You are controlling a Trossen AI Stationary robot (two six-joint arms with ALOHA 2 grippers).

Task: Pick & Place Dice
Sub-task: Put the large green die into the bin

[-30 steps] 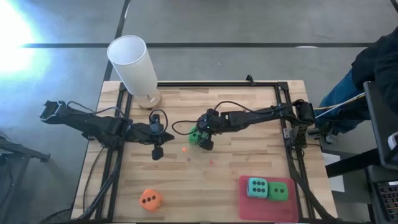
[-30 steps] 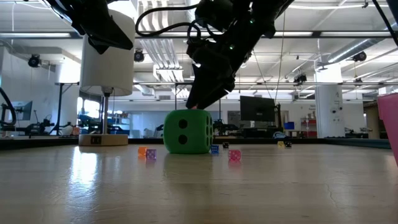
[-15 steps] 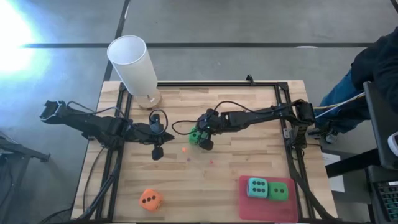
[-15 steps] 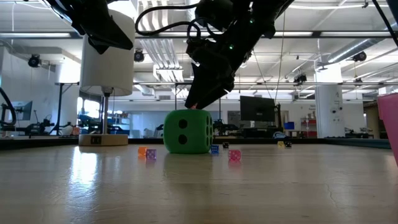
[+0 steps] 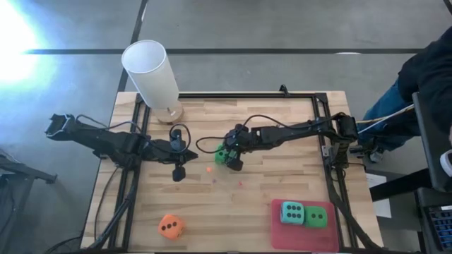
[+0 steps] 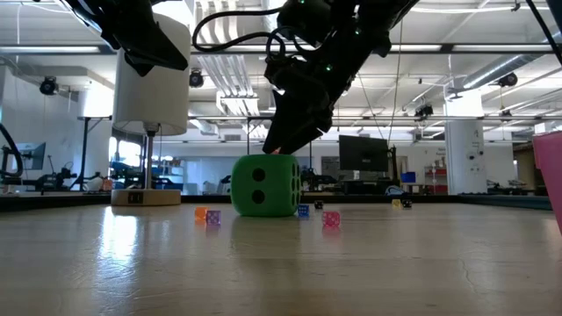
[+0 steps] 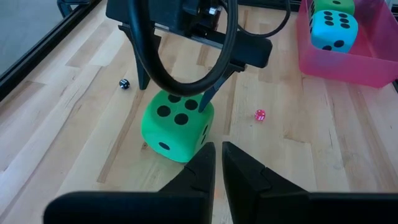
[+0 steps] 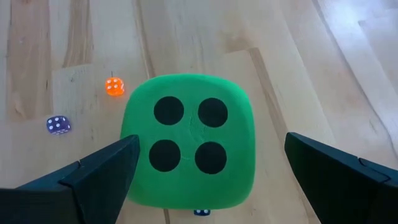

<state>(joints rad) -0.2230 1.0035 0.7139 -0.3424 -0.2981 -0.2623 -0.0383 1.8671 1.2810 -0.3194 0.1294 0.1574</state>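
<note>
Wooden table (image 5: 268, 176) holds a pink bin (image 5: 328, 236) with a teal die (image 5: 292, 212) and a green die (image 5: 316, 218). An orange die (image 5: 170, 226) sits well apart. Right gripper (image 5: 227, 156) hangs over another green die (image 8: 188, 152), fingers wide apart. Left gripper (image 5: 179, 164) waits nearby, fingers nearly together, holding nothing.

Both arms are showing as dark, near-black jointed links, slim along the forearms and bulkier at the wrists. Thin black cables are looping loosely off each wrist and trailing along the links. The left hand (image 5: 179, 161) is ending in two narrow black fingers (image 7: 200, 169) with squared, angular tips. The right hand (image 5: 231, 156) is carrying two broad, flat, wedge-shaped black fingers (image 8: 99, 171), and small green lights are glowing on its wrist housing.
</note>
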